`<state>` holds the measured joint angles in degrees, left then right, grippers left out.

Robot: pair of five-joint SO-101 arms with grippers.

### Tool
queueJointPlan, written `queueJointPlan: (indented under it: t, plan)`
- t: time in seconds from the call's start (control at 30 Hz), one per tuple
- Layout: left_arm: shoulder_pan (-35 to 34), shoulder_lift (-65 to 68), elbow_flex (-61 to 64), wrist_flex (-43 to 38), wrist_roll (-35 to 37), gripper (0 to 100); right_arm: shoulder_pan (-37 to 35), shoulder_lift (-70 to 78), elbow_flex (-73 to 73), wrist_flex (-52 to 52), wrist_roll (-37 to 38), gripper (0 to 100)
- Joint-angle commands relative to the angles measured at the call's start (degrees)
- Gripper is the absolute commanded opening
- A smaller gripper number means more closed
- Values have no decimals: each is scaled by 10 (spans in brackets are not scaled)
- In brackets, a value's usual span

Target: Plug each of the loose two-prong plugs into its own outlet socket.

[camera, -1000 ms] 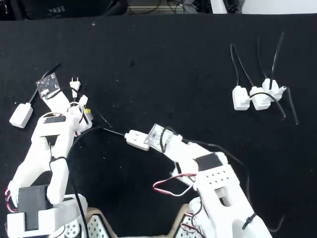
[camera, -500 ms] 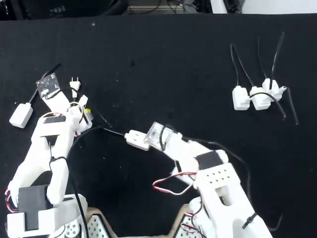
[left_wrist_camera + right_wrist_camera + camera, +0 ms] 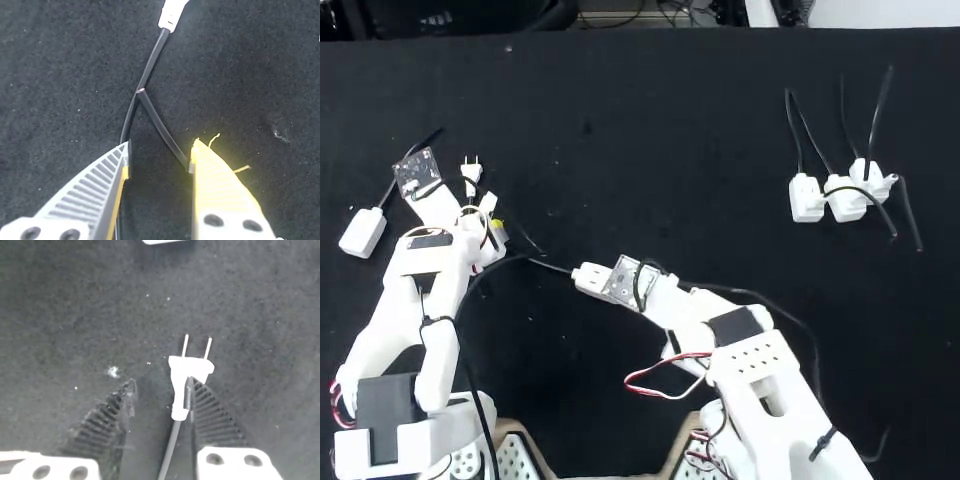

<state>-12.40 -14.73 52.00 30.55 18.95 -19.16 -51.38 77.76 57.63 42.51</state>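
As the right hand (image 3: 161, 386) gapes, its ridged jaw touches a white plug (image 3: 190, 371).

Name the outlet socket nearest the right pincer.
The lone mid-table socket, just ahead of the right pincer; another socket lies far left, a cluster far right.

We see a robotics lab bench: a black felt table (image 3: 620, 100), with cables (image 3: 670, 12) bunched far beyond the white arms (image 3: 750, 370).

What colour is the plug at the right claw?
The plug is white; right wrist view shows it best.
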Motion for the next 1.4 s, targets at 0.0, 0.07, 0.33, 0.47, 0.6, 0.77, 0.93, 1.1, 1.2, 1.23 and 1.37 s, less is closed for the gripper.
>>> queueJointPlan:
  t: [0.0,0.07,0.33,0.47,0.6,0.77,0.93,1.1,1.2,1.23,1.37]
  plan:
    - [-6,-33,-6,-10,3,198,5,2,-4,-24,2,148]
    - [-6,-33,-6,-10,3,198,14,23,-6,-39,2,148]
    - [-6,-33,-6,-9,2,198,18,163,-58,-57,18,148]
    - [-6,-33,-6,-8,2,198,18,189,-87,-57,21,148]
    - [-6,-33,-6,-8,2,198,23,196,-91,-57,47,148]
    - [-6,-33,-6,-8,2,198,94,198,-96,-61,109,148]
    - [-6,-33,-6,-10,2,198,142,198,-99,-61,146,148]
    - [-6,-33,-6,-10,2,198,149,198,-112,-62,144,145]
    - [-6,-33,-6,-9,2,198,143,195,-124,-60,104,109]
    - [-6,-33,-6,-9,2,198,135,195,-127,-57,91,103]
    - [-6,-33,-6,-9,2,198,85,195,-123,-42,57,100]
